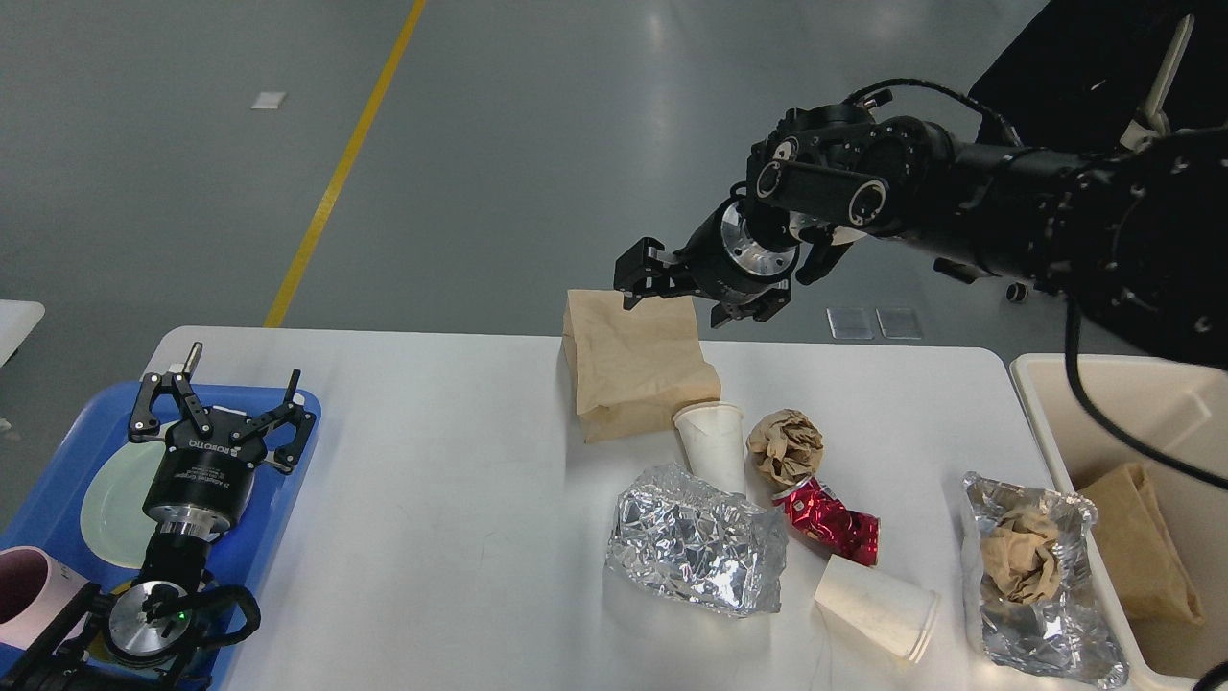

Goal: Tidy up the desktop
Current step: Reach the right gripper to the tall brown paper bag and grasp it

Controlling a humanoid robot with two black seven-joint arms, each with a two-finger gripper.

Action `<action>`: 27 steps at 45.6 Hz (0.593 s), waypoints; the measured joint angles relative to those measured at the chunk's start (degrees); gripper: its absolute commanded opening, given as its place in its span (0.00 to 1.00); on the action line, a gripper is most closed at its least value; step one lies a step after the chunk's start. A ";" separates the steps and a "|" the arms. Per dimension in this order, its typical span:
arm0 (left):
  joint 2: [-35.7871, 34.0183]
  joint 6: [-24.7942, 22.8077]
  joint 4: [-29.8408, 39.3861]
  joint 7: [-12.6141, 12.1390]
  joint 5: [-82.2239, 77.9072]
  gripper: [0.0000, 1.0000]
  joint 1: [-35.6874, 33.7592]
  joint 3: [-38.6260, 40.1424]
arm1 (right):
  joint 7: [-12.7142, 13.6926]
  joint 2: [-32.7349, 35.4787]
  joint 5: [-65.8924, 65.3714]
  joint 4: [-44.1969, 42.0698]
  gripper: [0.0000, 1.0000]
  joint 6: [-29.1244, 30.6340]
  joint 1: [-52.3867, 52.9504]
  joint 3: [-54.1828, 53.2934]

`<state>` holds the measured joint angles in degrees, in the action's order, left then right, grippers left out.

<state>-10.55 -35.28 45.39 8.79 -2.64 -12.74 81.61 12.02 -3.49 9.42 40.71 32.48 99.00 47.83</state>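
Observation:
The white desktop (432,461) holds a brown paper bag (633,360) at the back middle. In front of it are a white paper cup (712,443) lying on its side, a crumpled brown paper ball (785,445), a crushed red can (830,520), a crumpled foil sheet (696,549) and a paper cup on its side (875,607). A foil tray with crumpled paper (1041,576) lies at the right edge. My right gripper (672,309) is open, just above the bag's top edge. My left gripper (228,384) is open and empty over the blue tray.
A blue tray (278,499) at the left edge carries a pale green plate (110,499) and a pink mug (19,585). A cream bin (1084,403) stands right of the table with a brown bag (1142,537) inside.

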 measured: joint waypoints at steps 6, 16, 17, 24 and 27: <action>0.00 0.00 0.02 0.00 0.00 0.97 0.00 0.03 | 3.85 -3.00 6.42 -6.21 1.00 -6.88 -9.59 -2.56; 0.00 -0.05 0.03 0.00 0.00 0.97 0.00 0.04 | 4.49 -6.37 7.19 -17.88 1.00 -13.87 -25.76 -19.66; 0.00 -0.05 0.03 0.00 0.00 0.97 0.00 0.04 | 4.45 -6.54 7.20 -18.86 1.00 -14.97 -27.11 -21.46; 0.00 -0.05 0.03 0.00 0.00 0.97 0.00 0.05 | 1.58 -6.85 6.79 -21.82 1.00 -25.42 -34.93 -32.02; 0.00 -0.05 0.03 0.00 0.00 0.97 0.00 0.05 | -1.31 -6.79 6.70 -22.15 1.00 -26.72 -36.06 -33.20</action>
<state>-10.55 -35.34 45.42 8.79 -2.64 -12.74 81.66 10.70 -10.28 16.13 18.56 5.76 62.94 14.62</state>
